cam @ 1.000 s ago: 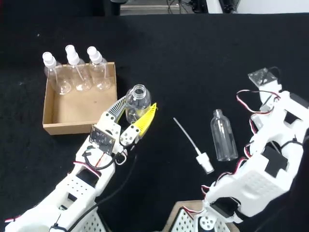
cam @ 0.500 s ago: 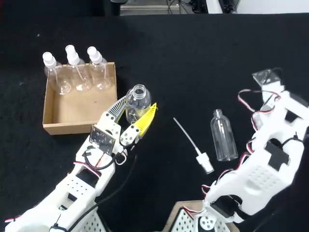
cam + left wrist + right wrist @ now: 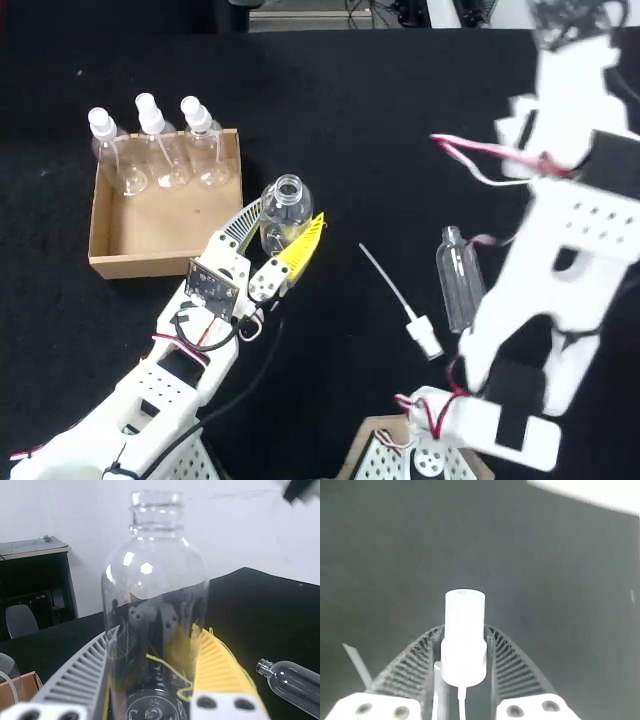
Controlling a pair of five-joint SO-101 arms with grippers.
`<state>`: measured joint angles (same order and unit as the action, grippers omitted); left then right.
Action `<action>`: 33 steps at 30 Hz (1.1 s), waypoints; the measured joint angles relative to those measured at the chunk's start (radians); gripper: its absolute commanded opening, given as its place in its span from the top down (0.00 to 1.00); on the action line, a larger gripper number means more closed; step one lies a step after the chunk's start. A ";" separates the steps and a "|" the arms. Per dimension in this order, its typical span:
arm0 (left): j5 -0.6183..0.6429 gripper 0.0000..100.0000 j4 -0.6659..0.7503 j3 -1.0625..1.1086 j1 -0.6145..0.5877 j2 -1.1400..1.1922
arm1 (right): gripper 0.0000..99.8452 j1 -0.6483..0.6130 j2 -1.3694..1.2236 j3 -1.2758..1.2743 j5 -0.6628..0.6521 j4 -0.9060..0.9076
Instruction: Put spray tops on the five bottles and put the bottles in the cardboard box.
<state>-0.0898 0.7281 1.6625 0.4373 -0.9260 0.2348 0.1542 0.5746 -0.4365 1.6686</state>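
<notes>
An open bottle point(image 3: 285, 196) stands within the left claw point(image 3: 290, 214). The cardboard box point(image 3: 108, 256), holding three capped bottles point(image 3: 152, 150), sits just left of that claw. A lying bottle point(image 3: 456, 280) and a loose spray top point(image 3: 421, 331) lie right of it.

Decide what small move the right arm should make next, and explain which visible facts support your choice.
Probably carry the right pincer across until it sits above the left pincer. The right one is shut on a white spray top with its tube hanging down. The left one grips an upright bottle whose neck is open and uncapped, so lining the tube up over that neck looks like the sensible step.
</notes>
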 measured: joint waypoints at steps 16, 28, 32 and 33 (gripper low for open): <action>0.000 0.97 0.147 0.000 0.000 0.000 | 0.99 -0.516 0.037 0.571 0.212 -0.020; 0.000 0.97 0.100 0.000 0.000 0.000 | 0.99 -0.792 0.055 0.661 0.212 -0.209; 0.000 0.97 0.101 0.000 0.000 0.000 | 0.99 -0.872 0.080 0.663 0.212 -0.209; 0.000 0.97 0.115 0.000 0.000 0.000 | 0.99 -0.884 0.089 0.663 0.212 -0.209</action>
<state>-0.0898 0.8431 1.6625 0.4373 -0.9260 -0.6490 0.2432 1.2375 -0.2248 1.4599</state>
